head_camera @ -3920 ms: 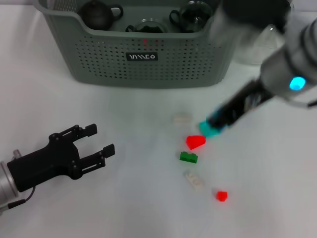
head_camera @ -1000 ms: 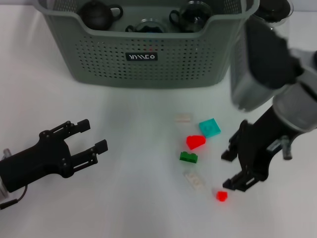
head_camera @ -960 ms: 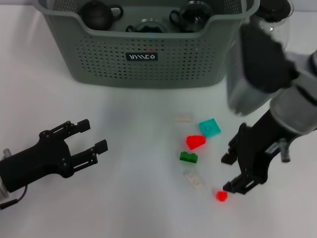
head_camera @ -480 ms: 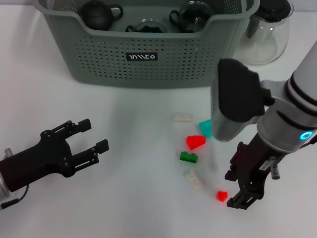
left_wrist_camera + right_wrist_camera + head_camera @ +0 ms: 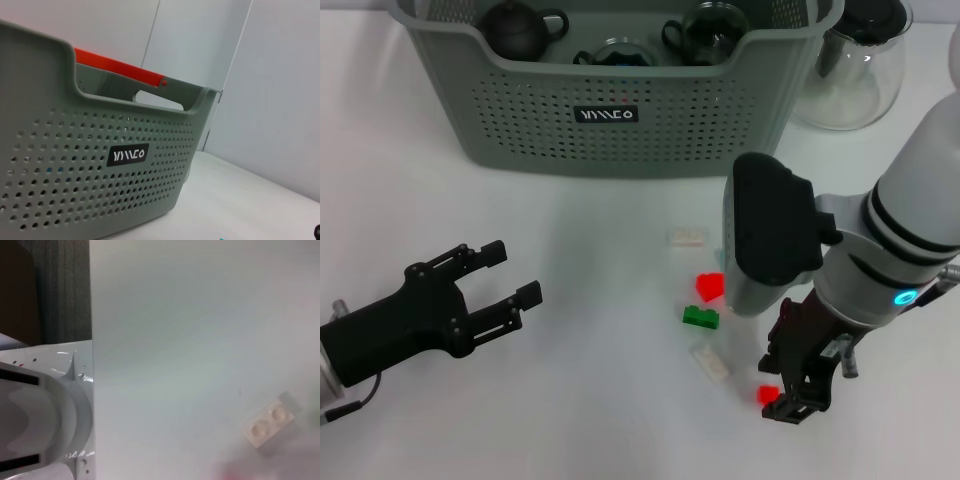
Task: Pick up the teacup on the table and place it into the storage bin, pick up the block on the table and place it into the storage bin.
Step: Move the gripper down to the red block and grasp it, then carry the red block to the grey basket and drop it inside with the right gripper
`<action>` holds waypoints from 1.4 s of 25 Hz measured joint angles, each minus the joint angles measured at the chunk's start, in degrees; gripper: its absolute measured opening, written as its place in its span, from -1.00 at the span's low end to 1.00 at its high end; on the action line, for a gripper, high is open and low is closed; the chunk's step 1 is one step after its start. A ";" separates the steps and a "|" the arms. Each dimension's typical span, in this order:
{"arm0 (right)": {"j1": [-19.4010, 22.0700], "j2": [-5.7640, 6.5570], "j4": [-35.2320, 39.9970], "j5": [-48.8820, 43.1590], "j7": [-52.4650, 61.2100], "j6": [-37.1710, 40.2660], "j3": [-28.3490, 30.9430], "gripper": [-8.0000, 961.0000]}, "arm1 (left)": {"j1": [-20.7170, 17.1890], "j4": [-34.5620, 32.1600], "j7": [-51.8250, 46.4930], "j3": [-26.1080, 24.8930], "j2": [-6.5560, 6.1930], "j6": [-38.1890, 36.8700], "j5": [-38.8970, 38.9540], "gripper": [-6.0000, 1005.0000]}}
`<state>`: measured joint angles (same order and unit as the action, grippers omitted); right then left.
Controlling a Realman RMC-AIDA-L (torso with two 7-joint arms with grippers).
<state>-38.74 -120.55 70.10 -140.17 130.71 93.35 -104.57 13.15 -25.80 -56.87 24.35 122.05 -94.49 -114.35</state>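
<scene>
right gripper (image 5: 782, 393) open around small red block (image 5: 768, 395); left gripper (image 5: 510, 278) idle

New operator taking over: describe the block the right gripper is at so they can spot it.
In front of the storage bin lies a loose cluster of blocks. Nearest the robot, at the right gripper, is the small red block, smaller than the other red block.
</scene>
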 joint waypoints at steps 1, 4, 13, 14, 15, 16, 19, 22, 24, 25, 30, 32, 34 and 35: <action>0.02 -0.04 -0.14 0.03 0.02 -0.14 -0.31 0.21 | -0.02 0.01 0.00 0.00 0.02 0.01 0.00 0.52; 0.10 -0.11 -0.53 0.06 0.13 -0.52 -1.25 0.15 | -0.09 0.04 0.00 0.00 0.06 0.01 0.00 0.52; 0.25 -0.12 -0.58 -0.31 1.72 -3.00 -4.54 -0.04 | -0.10 0.05 0.00 0.03 0.03 0.04 0.00 0.52; 0.25 -0.12 -0.58 -0.32 1.75 -3.05 -4.58 -0.04 | -0.12 0.05 0.00 0.02 0.03 0.07 0.00 0.52; 0.25 -0.12 -0.58 -0.34 1.81 -3.16 -4.62 -0.04 | -0.14 0.05 0.00 0.02 0.03 0.08 0.00 0.52; 0.24 -0.12 -0.58 -0.34 1.90 -3.31 -4.65 -0.04 | -0.17 0.06 0.00 0.03 0.03 0.09 0.00 0.52; 0.17 -0.12 -0.55 -0.16 2.13 -3.35 -4.41 -0.11 | -0.17 0.05 0.00 0.03 0.03 0.10 0.00 0.52; 0.16 -0.09 -0.37 -0.16 2.55 -3.20 -4.32 -0.18 | -0.11 0.05 0.00 0.08 0.03 0.10 0.00 0.52; 0.18 -0.05 -0.34 -0.25 2.87 -3.20 -4.33 -0.36 | -0.08 0.05 0.00 0.09 0.03 0.10 0.00 0.52; 0.18 -0.02 -0.31 -0.26 2.99 -3.20 -4.33 -0.44 | -0.08 0.05 0.00 0.09 0.03 0.10 0.00 0.52; 0.24 0.13 0.08 -0.11 3.39 -2.95 -3.88 -0.64 | -0.06 0.05 0.00 0.05 0.03 0.10 0.00 0.52; 0.30 0.17 0.47 -0.07 3.55 -2.57 -3.21 -0.65 | -0.06 0.05 0.00 0.03 0.03 0.07 0.00 0.52; 0.49 0.24 1.29 -0.08 3.62 -1.91 -1.99 -0.65 | -0.07 0.05 0.00 0.02 0.03 0.03 0.00 0.52; 0.64 0.27 1.87 -0.09 3.59 -1.43 -1.31 -0.65 | -0.09 0.05 0.00 0.01 0.03 0.02 0.00 0.52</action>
<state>-38.10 -120.28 71.97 -140.26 134.30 91.92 -105.89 13.06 -25.75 -56.87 24.36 122.08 -94.47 -114.35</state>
